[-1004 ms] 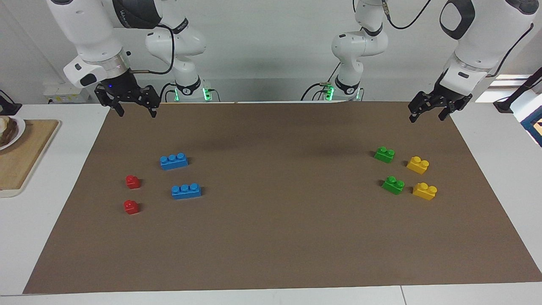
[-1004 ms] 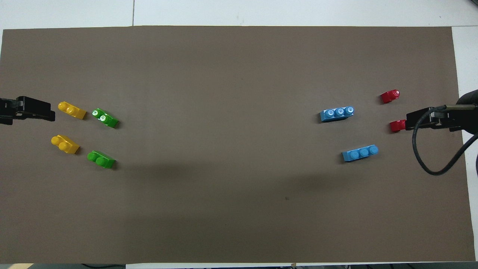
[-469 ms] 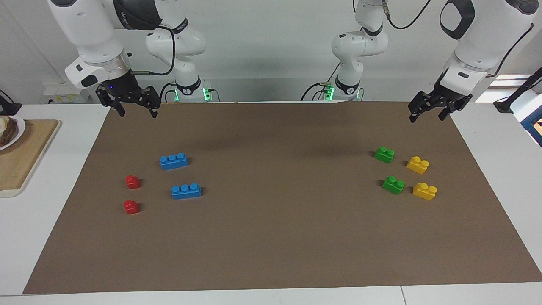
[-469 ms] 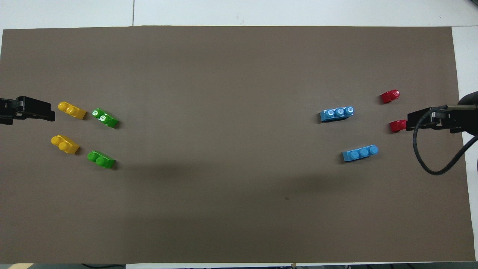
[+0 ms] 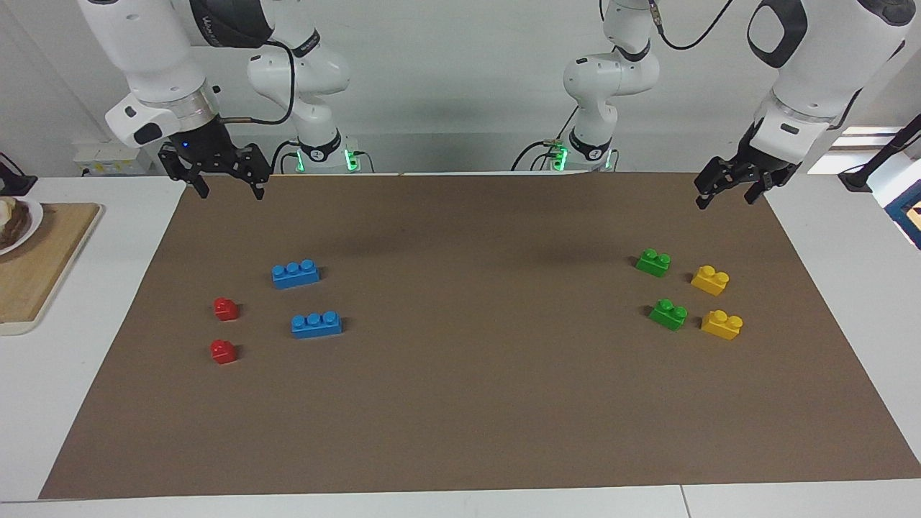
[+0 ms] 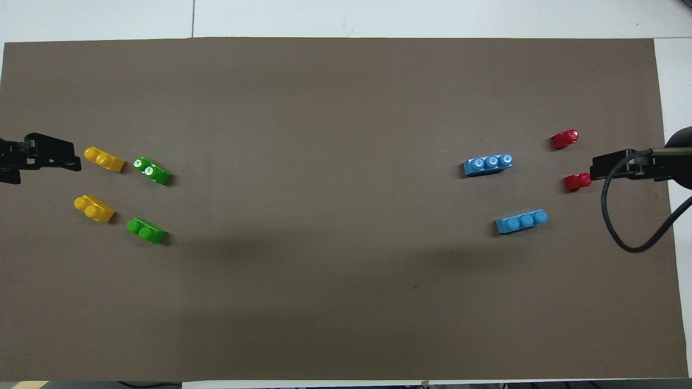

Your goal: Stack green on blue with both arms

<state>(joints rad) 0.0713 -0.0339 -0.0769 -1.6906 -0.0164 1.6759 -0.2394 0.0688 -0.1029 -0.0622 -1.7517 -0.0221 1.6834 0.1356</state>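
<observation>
Two green two-stud bricks lie on the brown mat toward the left arm's end, one nearer to the robots (image 5: 653, 262) (image 6: 146, 230) and one farther (image 5: 668, 314) (image 6: 152, 170). Two blue three-stud bricks lie toward the right arm's end, one nearer (image 5: 296, 273) (image 6: 521, 221) and one farther (image 5: 316, 324) (image 6: 487, 164). My left gripper (image 5: 727, 197) (image 6: 50, 158) is open and empty, raised over the mat's edge at its own end. My right gripper (image 5: 230, 190) (image 6: 616, 166) is open and empty, raised over the mat's edge at its own end.
Two yellow bricks (image 5: 710, 280) (image 5: 722, 324) lie beside the green ones. Two red single-stud bricks (image 5: 226, 309) (image 5: 223, 351) lie beside the blue ones. A wooden board (image 5: 36, 266) with a plate sits off the mat (image 5: 460, 417) at the right arm's end.
Both grippers have barely moved at their own ends of the mat. No brick has moved.
</observation>
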